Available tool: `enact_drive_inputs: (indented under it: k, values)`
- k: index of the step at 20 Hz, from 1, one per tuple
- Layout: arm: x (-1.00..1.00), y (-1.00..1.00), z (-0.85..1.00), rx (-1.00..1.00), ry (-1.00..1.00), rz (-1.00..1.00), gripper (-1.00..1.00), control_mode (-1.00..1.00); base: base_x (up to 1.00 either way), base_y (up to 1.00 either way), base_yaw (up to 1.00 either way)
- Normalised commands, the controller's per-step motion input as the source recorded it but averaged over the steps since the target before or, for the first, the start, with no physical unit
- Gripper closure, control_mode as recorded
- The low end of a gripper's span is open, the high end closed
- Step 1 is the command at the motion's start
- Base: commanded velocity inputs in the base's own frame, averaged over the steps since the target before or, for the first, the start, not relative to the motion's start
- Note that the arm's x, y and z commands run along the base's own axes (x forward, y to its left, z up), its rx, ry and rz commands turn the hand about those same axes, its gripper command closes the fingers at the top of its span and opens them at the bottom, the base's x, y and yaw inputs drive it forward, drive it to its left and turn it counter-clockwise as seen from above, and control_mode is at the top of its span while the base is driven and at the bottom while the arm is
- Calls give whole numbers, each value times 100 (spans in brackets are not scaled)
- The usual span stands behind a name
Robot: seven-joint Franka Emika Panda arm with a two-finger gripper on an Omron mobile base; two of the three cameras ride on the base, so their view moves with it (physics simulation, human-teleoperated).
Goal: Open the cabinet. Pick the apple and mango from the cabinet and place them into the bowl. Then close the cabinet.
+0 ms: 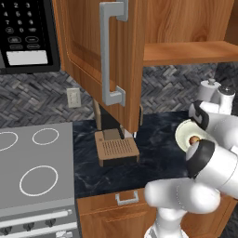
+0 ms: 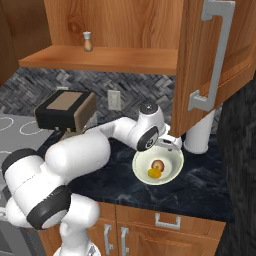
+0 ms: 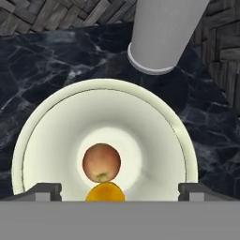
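My gripper hangs directly above the bowl, jaws spread wide and holding nothing, the two dark fingertips standing apart over the near rim. In the hand view the mango lies in the bowl's bottom closest to me, with the apple touching it just behind. Both fruits rest inside the cream-white bowl, which sits on the dark marble table. Just beyond the bowl stands a white cylinder, upright on the table against the herringbone backsplash. Above, the cabinet stands open, its door swung out over the table, grey bar handle facing me. A small shaker stands on the cabinet's shelf.
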Motion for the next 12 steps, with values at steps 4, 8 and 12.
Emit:
enact_drive_inputs:
  k: [4, 8, 12]
  values:
    - [-62, 6, 21, 0, 0, 0, -100, -100, 0, 0, 0]
    - [-59, 10, 29, 0, 0, 0, -100, -100, 0, 0, 0]
    - [-49, 26, 31, -1, 0, 0, -100, -100, 0, 0, 0]
